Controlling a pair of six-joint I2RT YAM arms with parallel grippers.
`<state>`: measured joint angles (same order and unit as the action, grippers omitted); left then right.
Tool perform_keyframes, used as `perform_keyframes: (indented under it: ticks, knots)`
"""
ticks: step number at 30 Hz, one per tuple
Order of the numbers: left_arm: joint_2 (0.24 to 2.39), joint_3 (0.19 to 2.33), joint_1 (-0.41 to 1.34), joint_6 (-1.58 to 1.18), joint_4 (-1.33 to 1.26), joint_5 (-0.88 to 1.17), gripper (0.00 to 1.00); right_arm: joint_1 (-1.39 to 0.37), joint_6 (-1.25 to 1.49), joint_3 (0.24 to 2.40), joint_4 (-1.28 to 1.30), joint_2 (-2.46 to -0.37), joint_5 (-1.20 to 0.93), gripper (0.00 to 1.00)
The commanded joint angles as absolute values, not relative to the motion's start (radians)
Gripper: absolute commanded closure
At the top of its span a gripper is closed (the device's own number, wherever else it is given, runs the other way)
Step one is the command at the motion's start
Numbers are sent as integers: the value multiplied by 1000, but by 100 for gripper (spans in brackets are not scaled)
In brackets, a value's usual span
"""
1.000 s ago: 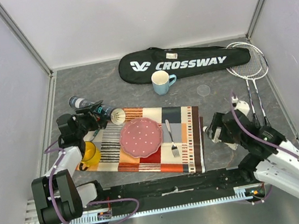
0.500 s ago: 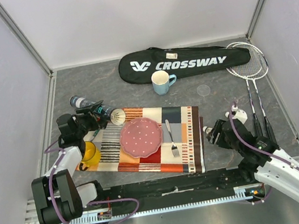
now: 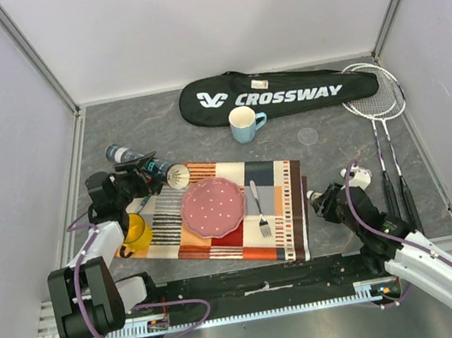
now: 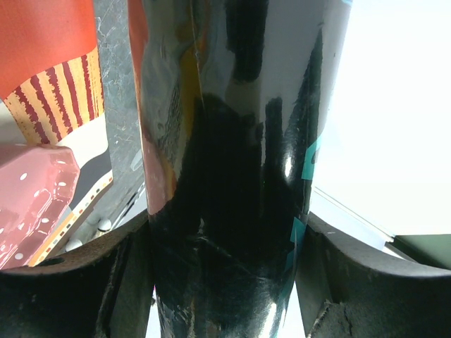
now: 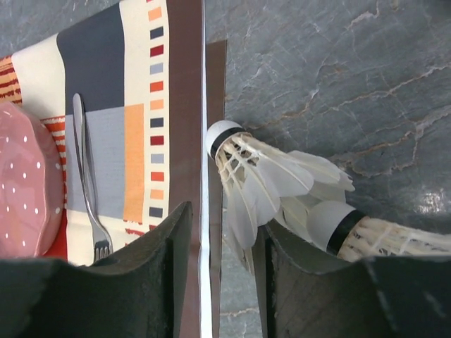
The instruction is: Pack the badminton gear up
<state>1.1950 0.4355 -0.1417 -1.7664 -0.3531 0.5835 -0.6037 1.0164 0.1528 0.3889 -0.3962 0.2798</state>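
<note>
My left gripper point(image 3: 135, 181) is shut on the long dark tube point(image 3: 146, 167), which lies aslant over the placemat's far left corner with a white shuttlecock point(image 3: 178, 175) at its open end. Up close, the glossy tube point(image 4: 232, 141) fills the gap of the left gripper point(image 4: 225, 282). My right gripper point(image 5: 222, 274) is low by the placemat's right edge, open but narrow. A shuttlecock point(image 5: 246, 169) lies on the grey floor, its feathers reaching between the jaws against the right finger point(image 5: 310, 282). A second shuttlecock point(image 5: 345, 225) lies beside it. The black racket bag point(image 3: 279, 95) and two rackets point(image 3: 377, 109) lie at the back.
A striped placemat point(image 3: 284, 203) carries a pink plate point(image 3: 212, 205), a fork point(image 3: 258, 207) and a yellow mug point(image 3: 136, 230). A light blue cup point(image 3: 243, 124) stands in front of the bag. Grey walls close in the sides and back.
The right gripper's jaws have narrowed around the shuttlecock's feathers, and the right arm has sunk lower and shifted slightly. The left arm and tube have not moved.
</note>
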Motion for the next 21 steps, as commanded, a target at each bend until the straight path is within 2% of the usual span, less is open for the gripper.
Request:
perform_keyframes:
  ticks: [1, 5, 7, 10, 14, 19, 21]
  knots:
    - [1166, 446, -137, -1755, -376, 620, 98, -600, 971, 140, 239, -440, 344, 56]
    - [1167, 445, -137, -1755, -376, 620, 98, -598, 861, 181, 209, -474, 382, 66]
    - [1166, 440, -137, -1753, -376, 618, 98, -598, 816, 202, 161, -482, 388, 84]
    - [1169, 437, -138, -1753, -377, 618, 98, -597, 761, 250, 129, -515, 397, 100]
    - [1166, 437, -138, -1753, -377, 620, 98, -595, 710, 311, 11, -532, 260, 100]
    - [1169, 442, -137, -1753, -377, 618, 98, -609, 646, 510, -158, -762, -290, 100]
    - [1167, 439, -137, -1752, -377, 617, 98, -644, 638, 649, -115, -875, -328, 100]
